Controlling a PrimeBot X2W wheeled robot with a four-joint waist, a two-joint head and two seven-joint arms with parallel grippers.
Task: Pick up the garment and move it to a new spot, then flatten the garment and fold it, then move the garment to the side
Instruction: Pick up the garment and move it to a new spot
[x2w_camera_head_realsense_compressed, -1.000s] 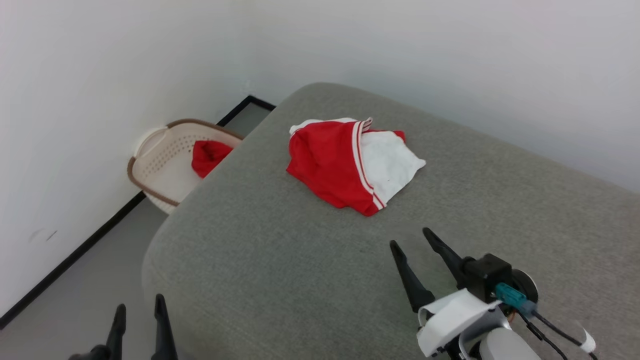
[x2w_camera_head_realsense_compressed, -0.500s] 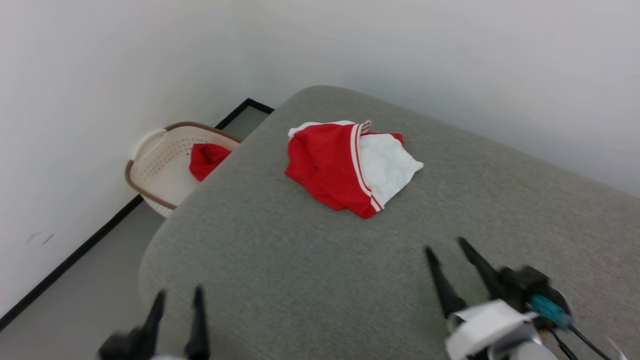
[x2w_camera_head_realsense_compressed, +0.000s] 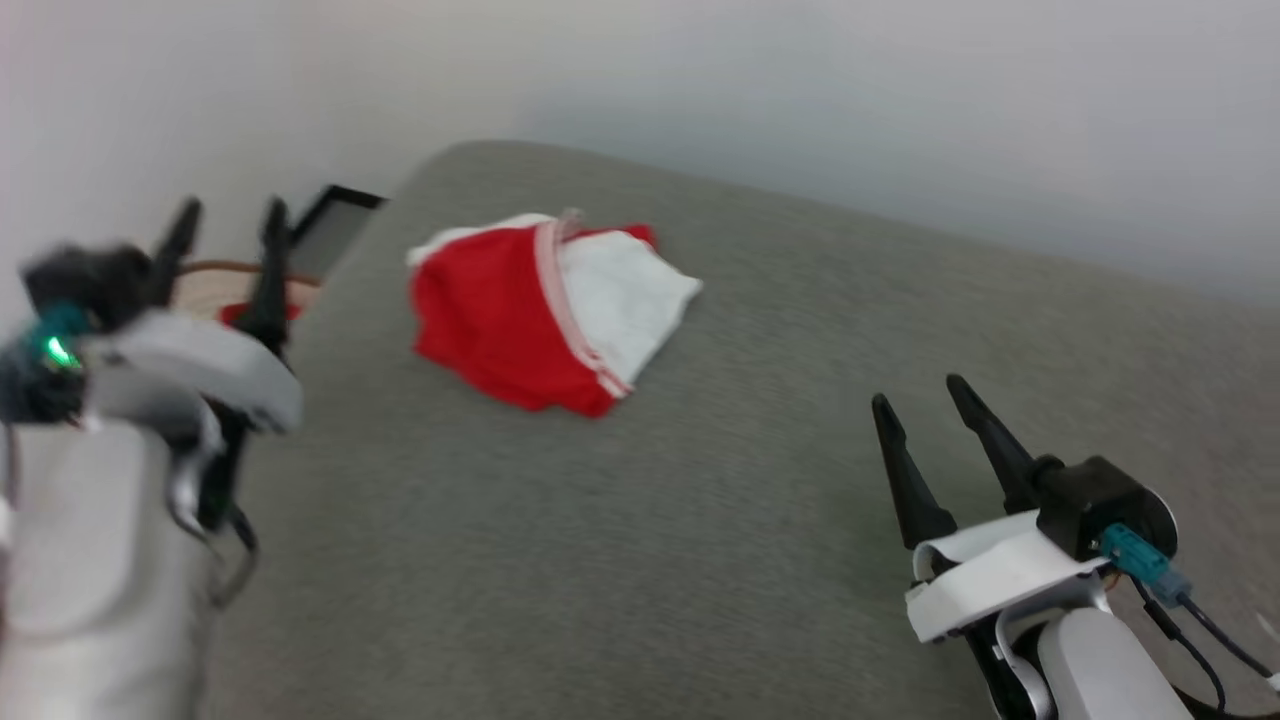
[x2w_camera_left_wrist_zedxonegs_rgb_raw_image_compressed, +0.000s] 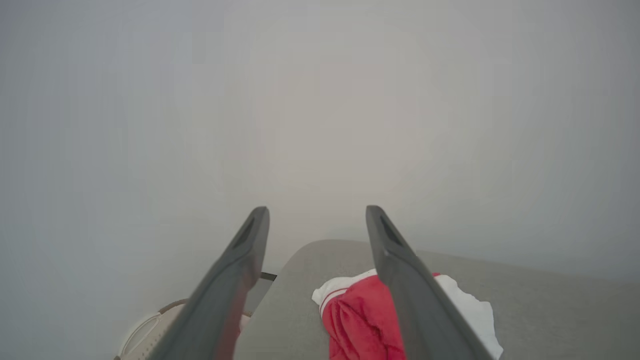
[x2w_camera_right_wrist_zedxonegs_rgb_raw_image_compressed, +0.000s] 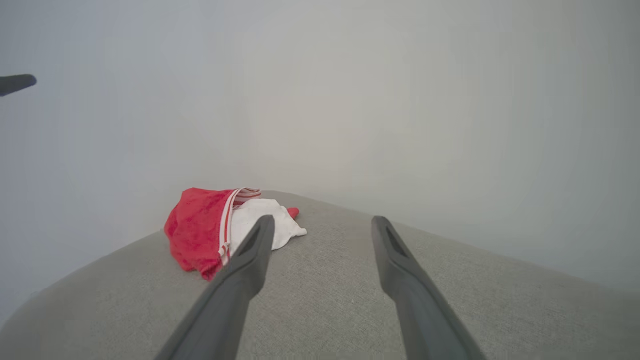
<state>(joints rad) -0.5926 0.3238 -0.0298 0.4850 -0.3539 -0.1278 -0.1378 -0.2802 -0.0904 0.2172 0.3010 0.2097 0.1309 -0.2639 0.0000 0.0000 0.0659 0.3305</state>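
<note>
- On the grey padded surface, in its far left part, I see the garment lying in a loose heap. Its red part is at the left, its white part at the right, and a white-red striped band runs between them.
- Nothing touches the garment; both pincers are apart from it.
- At the left side of the head view, the left pincer is raised, with its two dark fingers pointing up. This part of the picture is blurred.
- From the left wrist view, the left pincer has its fingers spread wide with nothing between them. The garment shows low between and behind them, and the rim of a pale basket is at the lower left.
- At the lower right of the head view, the right pincer is over the padded surface, well apart from the garment.
- From the right wrist view, the right pincer is also spread wide and empty. The garment lies further on, to the left of its left finger.
- Behind the left pincer, in the head view, I can make out the basket with something small and red in it, but it is too blurred to say more.
</note>
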